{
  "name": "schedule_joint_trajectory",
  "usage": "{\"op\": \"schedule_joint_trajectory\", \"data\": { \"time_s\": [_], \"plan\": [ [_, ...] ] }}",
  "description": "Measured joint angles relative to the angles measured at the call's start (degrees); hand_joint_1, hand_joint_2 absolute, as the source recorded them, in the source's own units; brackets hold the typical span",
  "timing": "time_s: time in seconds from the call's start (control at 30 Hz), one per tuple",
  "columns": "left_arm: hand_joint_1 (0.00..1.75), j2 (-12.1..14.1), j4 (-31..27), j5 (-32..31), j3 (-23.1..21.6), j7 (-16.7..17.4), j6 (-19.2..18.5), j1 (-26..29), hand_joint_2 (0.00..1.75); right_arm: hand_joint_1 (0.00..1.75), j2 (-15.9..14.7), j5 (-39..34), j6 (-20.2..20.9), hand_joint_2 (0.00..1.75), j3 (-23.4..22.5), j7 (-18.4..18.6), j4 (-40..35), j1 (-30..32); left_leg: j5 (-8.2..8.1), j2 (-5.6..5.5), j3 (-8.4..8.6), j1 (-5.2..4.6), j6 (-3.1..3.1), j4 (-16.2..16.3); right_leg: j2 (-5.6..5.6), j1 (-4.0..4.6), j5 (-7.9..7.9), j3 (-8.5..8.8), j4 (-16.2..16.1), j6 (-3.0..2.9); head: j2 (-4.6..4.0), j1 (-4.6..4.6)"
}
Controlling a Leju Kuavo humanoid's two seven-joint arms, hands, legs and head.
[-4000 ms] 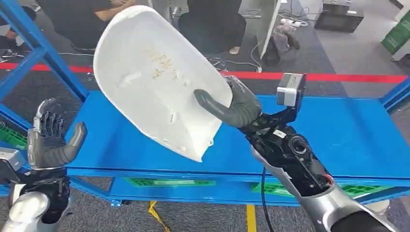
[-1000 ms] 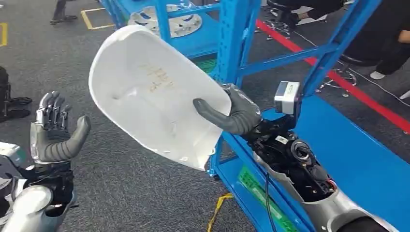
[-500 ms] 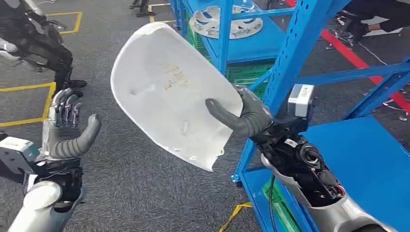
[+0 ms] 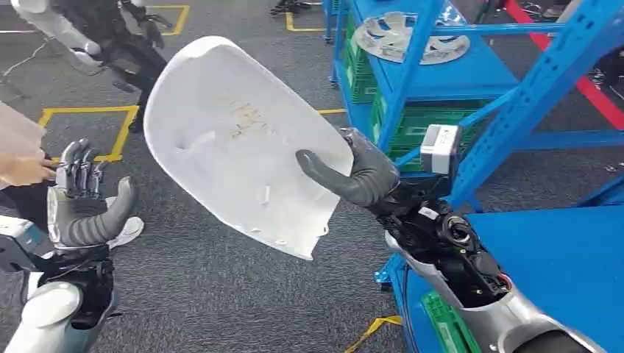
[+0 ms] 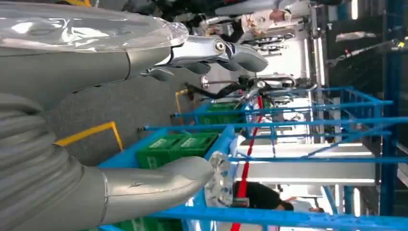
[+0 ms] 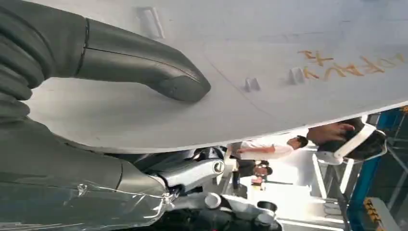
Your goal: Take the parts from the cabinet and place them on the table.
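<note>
From the head view, the floor is dark grey carpet (image 4: 221,294) marked with yellow tape lines (image 4: 88,110). A blue metal rack (image 4: 515,95) stands on the right, its blue shelf surface (image 4: 559,257) reaching to the lower right corner. A further shelf of the rack carries a round silver-white slotted part (image 4: 412,37), and green plastic crates (image 4: 412,121) sit beneath it. The right robot hand (image 4: 360,176) grips the large white curved plastic shell (image 4: 235,140) by its edge, thumb laid across the inner face and fingers behind, holding it tilted in the air above the carpet, left of the rack. Faint orange writing marks the shell's inner face. The left robot hand (image 4: 81,202) is raised, palm up, fingers spread and holding nothing, well apart from the shell. Another robot's dark and white limbs (image 4: 96,33) show at the upper left, and a person's hand (image 4: 26,170) at the left edge.

From the left wrist view, the left robot hand (image 5: 144,115) is spread wide, with blue racking (image 5: 288,125) and green crates (image 5: 178,147) beyond.

From the right wrist view, the right robot hand's thumb (image 6: 139,67) presses on the white shell (image 6: 288,38), with people (image 6: 269,149) standing beyond its rim.
</note>
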Motion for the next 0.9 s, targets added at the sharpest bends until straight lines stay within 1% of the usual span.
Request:
{"op": "schedule_joint_trajectory", "data": {
  "time_s": [0.03,0.07,0.1,0.13,0.17,0.2,0.23,0.27,0.3,0.33,0.37,0.4,0.47,0.5,0.53,0.57,0.6,0.63,0.67,0.7,0.73,0.77,0.8,0.83,0.87,0.9],
  "plan": [
    [0.00,0.00,0.00,-0.02,-0.02,-0.09,0.02,-0.09,1.75,1.75,0.00,0.00,0.08,1.75,-0.02,-0.11,0.13,-0.03,-0.04,-0.55,0.15,0.14,0.25,-0.04,3.07,-0.27,-1.32,-0.63,1.74,0.18,0.00,0.31],
    [0.00,-0.05,0.02,0.00,0.00,-0.02,0.02,-0.18,1.75,1.75,0.00,0.00,0.33,1.75,-0.05,-0.26,0.15,-0.06,-0.08,-1.06,0.19,0.18,0.66,-0.03,5.46,-0.33,-3.57,-2.41,5.93,0.16,0.00,0.59],
    [0.00,-0.07,0.02,-0.02,0.00,-0.04,0.02,-0.17,1.75,1.75,0.00,0.00,0.41,1.75,-0.05,-0.33,0.26,0.02,-0.11,-1.78,0.19,0.18,0.81,-0.03,6.61,-0.24,-5.89,-5.00,11.21,0.19,0.00,0.99],
    [0.00,-0.07,0.04,-0.02,0.00,-0.02,0.02,-0.06,1.75,1.75,0.00,0.00,0.59,1.75,-0.02,-0.48,0.44,0.17,-0.15,-2.51,0.18,0.10,0.87,-0.02,7.19,-0.18,-7.82,-7.64,16.45,0.25,0.00,1.36],
    [0.00,-0.09,0.09,-0.04,0.00,-0.02,0.13,0.11,1.75,1.75,0.00,0.00,0.70,1.75,-0.02,-0.72,0.66,0.35,-0.18,-3.41,0.22,-0.01,0.92,0.00,7.36,-0.18,-8.66,-9.78,20.36,0.20,0.00,1.58],
    [0.00,-0.07,0.13,-0.04,0.00,-0.04,0.19,0.19,1.75,1.75,0.00,0.00,0.85,1.75,-0.02,-0.85,0.88,0.42,-0.18,-4.37,0.27,-0.08,0.92,0.02,7.39,-0.17,-7.81,-10.45,20.75,0.02,0.00,1.62],
    [0.00,-0.07,0.15,-0.04,0.00,-0.02,0.37,0.22,1.75,1.75,0.00,0.00,0.89,1.75,-0.02,-0.94,1.12,0.43,-0.18,-5.23,0.37,-0.12,0.91,0.04,7.46,-0.15,-5.72,-9.74,18.44,-0.21,0.00,1.79],
    [0.00,-0.07,0.15,-0.04,0.00,-0.02,0.39,0.19,1.75,1.75,0.00,0.00,0.91,1.75,-0.05,-1.05,1.29,0.38,-0.20,-6.19,0.49,-0.15,0.88,0.07,7.72,-0.15,-2.63,-7.92,13.68,-0.55,0.00,2.05],
    [0.00,-0.07,0.15,-0.07,0.00,-0.02,0.43,0.17,1.75,1.75,0.00,0.00,1.07,1.75,0.00,-1.09,1.40,0.28,-0.26,-7.02,0.64,-0.15,0.80,0.12,8.78,-0.15,0.48,-5.62,8.11,-0.91,0.00,2.25],
    [0.00,-0.07,0.15,-0.09,0.00,-0.02,0.50,0.16,1.75,1.75,0.00,-0.07,1.18,1.75,0.02,-1.09,1.53,0.15,-0.32,-7.70,0.64,-0.08,0.70,0.14,11.33,-0.18,2.70,-3.80,3.31,-1.26,0.00,2.38],
    [0.00,-0.07,0.15,-0.11,0.00,0.07,0.52,0.09,1.75,1.75,0.00,-0.13,1.44,1.75,0.02,-1.09,1.71,0.11,-0.32,-8.37,0.35,-0.38,0.37,0.38,13.20,-0.54,2.20,-2.95,1.80,-1.44,0.00,2.05],
    [0.00,-0.04,0.15,-0.11,0.00,0.24,0.52,0.13,1.75,1.75,0.00,-0.13,1.53,1.75,0.04,-1.09,1.84,-0.08,-0.21,-9.03,-0.04,-0.01,0.05,0.43,12.59,-0.28,1.67,-2.08,0.90,-1.27,0.00,2.18],
    [0.00,0.04,0.15,-0.15,0.00,0.39,0.68,0.33,1.75,1.75,0.00,-0.15,1.59,1.75,0.11,-1.03,2.12,-0.22,0.32,-10.56,-0.31,0.40,-0.77,-0.04,11.43,-0.03,1.72,-2.06,1.11,-1.38,0.00,2.36],
    [0.00,0.17,0.13,-0.15,0.00,0.42,0.72,0.28,1.75,1.75,0.07,-0.15,1.59,1.75,0.11,-1.05,2.21,-0.28,0.42,-11.29,-0.35,-0.26,-1.15,-0.07,10.48,-0.77,2.01,-1.55,0.39,-1.76,0.00,2.30],
    [0.00,0.26,0.13,-0.17,0.02,0.37,0.74,0.36,1.75,1.75,0.09,-0.15,1.62,1.75,0.13,-1.03,2.25,-0.49,-0.34,-8.08,-0.53,-0.45,-1.25,0.66,9.55,-0.78,2.21,-1.19,0.01,-2.03,0.00,2.21],
    [0.00,0.30,0.13,-0.17,0.02,0.44,0.74,-0.03,1.75,1.75,0.11,-0.18,1.62,1.75,0.15,-1.12,2.32,-0.58,-2.20,-4.74,-2.03,-0.64,-1.53,3.61,8.72,-0.75,2.17,-1.09,-0.08,-2.32,0.00,0.87],
    [0.00,0.30,0.13,-0.17,0.02,0.44,0.76,-0.12,1.75,1.75,0.11,-0.17,1.70,1.75,0.15,-1.09,2.43,-0.71,-4.46,-2.98,-4.56,-0.46,-1.82,8.48,7.83,-0.62,2.14,-1.09,-0.07,-2.37,0.00,0.44],
    [0.00,0.30,0.13,-0.17,0.02,0.44,0.78,0.07,1.75,1.75,0.11,-0.17,1.68,1.75,0.17,-1.01,2.60,-0.70,-6.49,-2.22,-7.38,-0.27,-2.01,13.77,6.95,-0.46,2.07,-1.10,-0.06,-2.47,0.00,0.33],
    [0.00,0.35,0.13,-0.17,0.02,0.50,0.83,0.25,1.75,1.75,0.11,-0.17,1.68,1.75,0.17,-0.98,2.75,-0.68,-7.68,-1.91,-9.79,-0.12,-2.19,18.05,6.00,-0.44,1.99,-1.15,-0.03,-2.53,0.00,0.13],
    [0.00,0.39,0.13,-0.17,0.02,0.65,0.85,0.42,1.75,1.75,0.11,-0.20,1.68,1.75,0.22,-0.92,2.91,-0.68,-7.38,-1.74,-10.75,0.01,-2.33,19.45,5.20,-0.44,1.90,-1.10,-0.03,-2.51,0.00,-0.06],
    [0.00,0.41,0.13,-0.17,0.02,0.81,0.94,0.46,1.75,1.75,0.11,-0.39,1.68,1.75,0.24,-0.83,3.04,-0.70,-5.83,-1.62,-10.06,0.14,-2.42,17.71,4.37,-0.45,1.75,-0.99,-0.03,-2.47,0.00,-0.22],
    [0.00,0.44,0.13,-0.15,0.02,0.87,0.94,0.44,1.75,1.75,0.11,-0.70,1.66,1.75,0.26,-0.79,3.10,-0.72,-3.46,-1.39,-7.95,0.26,-2.44,13.64,3.65,-0.47,1.59,-0.82,0.01,-2.35,0.00,-0.33],
    [0.00,0.52,0.11,-0.15,0.02,0.94,0.94,0.37,1.75,1.75,0.11,-1.01,1.62,1.75,0.28,-0.72,3.12,-0.81,-0.70,-0.47,-4.77,0.26,-2.40,7.54,2.91,-0.50,1.31,-0.56,0.06,-2.15,0.00,-0.41],
    [0.00,0.57,0.11,-0.15,0.02,0.96,0.94,0.25,1.75,1.75,0.11,-1.14,1.57,1.75,0.30,-0.68,3.13,-0.97,1.31,2.06,-1.61,0.22,-2.29,1.90,2.30,-0.41,1.00,-0.26,0.16,-1.83,0.00,-0.54],
    [0.00,0.57,0.11,-0.15,0.02,0.98,0.92,0.05,1.75,1.75,0.11,-1.14,1.53,1.75,0.33,-0.66,3.13,-1.17,0.60,3.60,-0.82,-0.59,-1.91,0.25,1.89,0.28,0.63,-0.24,0.27,-1.37,0.00,-0.78],
    [0.00,0.59,0.02,-0.15,0.02,0.98,0.92,0.03,1.75,1.75,0.11,-1.14,1.42,1.75,0.39,-0.53,3.17,-1.52,0.78,2.20,-0.93,-0.31,-1.28,0.13,1.50,0.27,0.51,-0.14,0.25,-1.17,0.00,-0.35]
  ]
}}
